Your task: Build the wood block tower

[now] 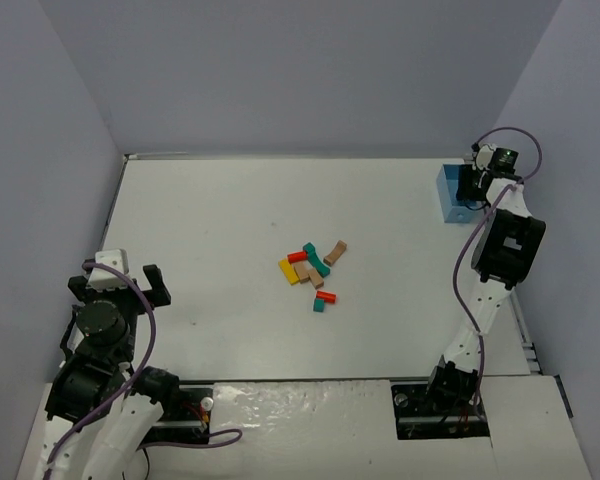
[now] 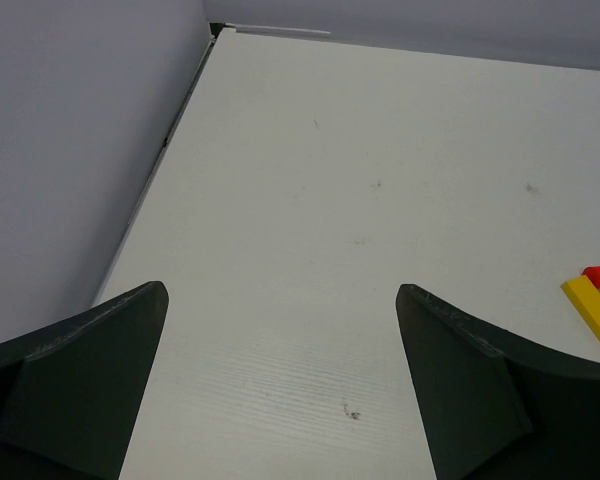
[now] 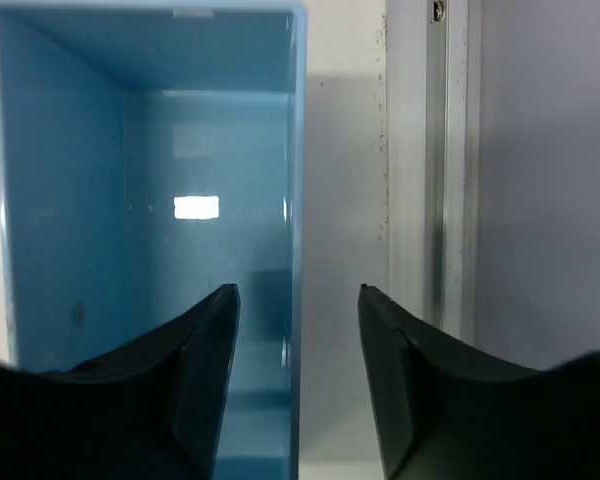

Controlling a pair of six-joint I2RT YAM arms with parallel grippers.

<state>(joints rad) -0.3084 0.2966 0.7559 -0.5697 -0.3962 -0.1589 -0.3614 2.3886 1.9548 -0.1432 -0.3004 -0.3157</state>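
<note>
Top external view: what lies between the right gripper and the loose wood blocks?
In the top view: the light-blue bin below the right gripper, then only bare table up to the wood blocks.

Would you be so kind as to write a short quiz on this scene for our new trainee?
1. True or false: the wood blocks are already stacked into a tower.
2. What do the right fingers hang over? A) a light-blue bin; B) a metal bowl; C) a red tray.
3. Fill in: the left fingers stand wide ____.
Key: 1 false; 2 A; 3 open.
</note>
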